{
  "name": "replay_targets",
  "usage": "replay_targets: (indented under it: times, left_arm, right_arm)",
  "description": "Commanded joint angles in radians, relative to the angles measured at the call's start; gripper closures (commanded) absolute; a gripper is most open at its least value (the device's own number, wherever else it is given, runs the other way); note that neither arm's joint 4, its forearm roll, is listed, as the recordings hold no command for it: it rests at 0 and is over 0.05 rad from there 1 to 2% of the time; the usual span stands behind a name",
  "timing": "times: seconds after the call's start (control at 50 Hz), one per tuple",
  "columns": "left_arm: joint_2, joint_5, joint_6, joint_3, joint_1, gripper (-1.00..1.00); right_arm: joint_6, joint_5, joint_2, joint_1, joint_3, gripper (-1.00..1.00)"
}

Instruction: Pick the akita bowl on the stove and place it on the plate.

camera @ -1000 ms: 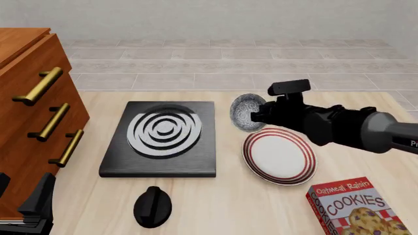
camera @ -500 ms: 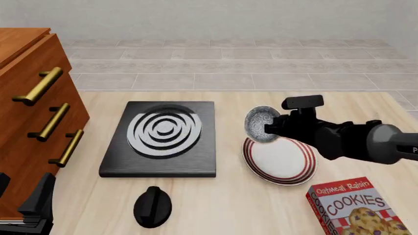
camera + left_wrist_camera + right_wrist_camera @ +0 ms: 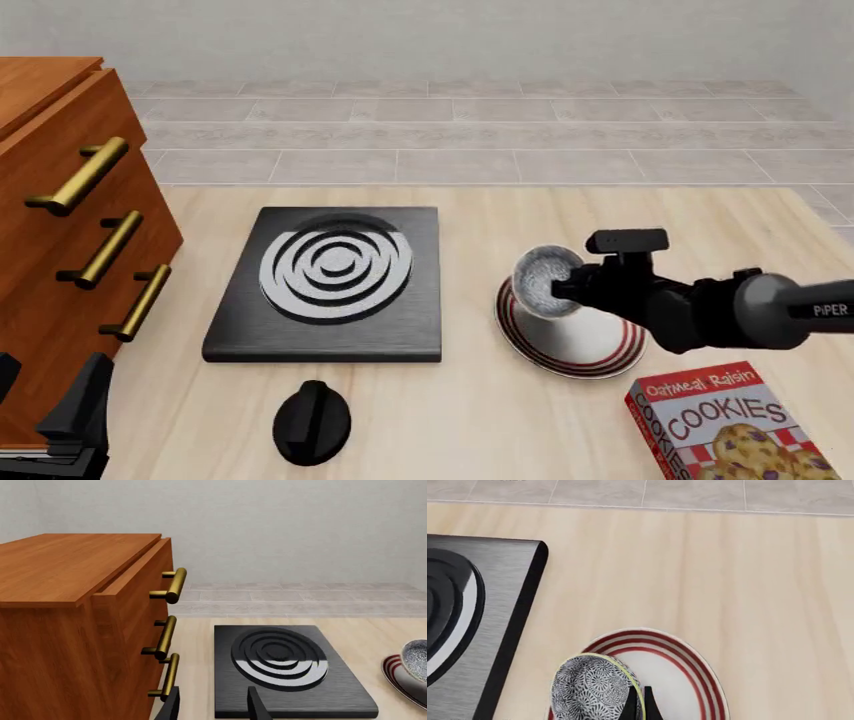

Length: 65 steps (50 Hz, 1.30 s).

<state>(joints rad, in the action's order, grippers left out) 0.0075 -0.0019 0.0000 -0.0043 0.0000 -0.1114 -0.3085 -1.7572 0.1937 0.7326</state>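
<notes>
Right gripper (image 3: 558,288) pinches rim of akita bowl (image 3: 541,282), fingers (image 3: 639,706) nearly together on the rim, bowl tilted w/ speckled inside facing 9 o'clock in front view. Bowl sits over plate (image 3: 603,345) at its 10 o'clock edge; can't tell if it touches. Plate on bench (image 3: 454,430), at 3 o'clock of stove (image 3: 327,285), near but apart. Stove burner rings bare. Black knob (image 3: 311,422) at 6 o'clock of stove, on bench. Cookie box (image 3: 727,425) at 5 o'clock of plate. Wooden drawer unit (image 3: 67,220) w/ brass handles at 9 o'clock of stove. Left gripper (image 3: 213,705) low by the drawers, fingers apart w/ nothing between, roughly mid-wide.
</notes>
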Motion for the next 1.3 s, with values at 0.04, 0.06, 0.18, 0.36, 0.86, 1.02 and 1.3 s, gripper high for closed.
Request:
replay_targets:
  times: [0.04, 0.06, 0.18, 0.36, 0.86, 1.02, 1.3]
  left_arm:
    - [0.0, 0.0, 0.0, 0.0, 0.0, -1.0]
    - [0.0, 0.0, 0.0, 0.0, 0.0, -1.0]
    - [0.0, 0.0, 0.0, 0.0, 0.0, -1.0]
    - [0.0, 0.0, 0.0, 0.0, 0.0, -1.0]
    - [0.0, 0.0, 0.0, 0.0, 0.0, -1.0]
    - [0.0, 0.0, 0.0, 0.0, 0.0, -1.0]
    - [0.0, 0.0, 0.0, 0.0, 0.0, -1.0]
  right_arm:
    - [-0.011, -0.053, 0.004, -0.016, -0.056, 1.0]
    - [-0.01, -0.059, -0.001, -0.019, -0.058, 1.0]
    - [-0.008, -0.085, -0.017, -0.025, -0.079, 1.0]
    - [-0.006, -0.095, -0.016, -0.03, -0.097, 1.0]
    - [0.015, -0.131, -0.047, -0.063, -0.111, 1.0]
    - [0.015, -0.145, -0.072, -0.066, -0.115, 1.0]
    - [0.009, -0.155, -0.026, -0.064, -0.134, -1.0]
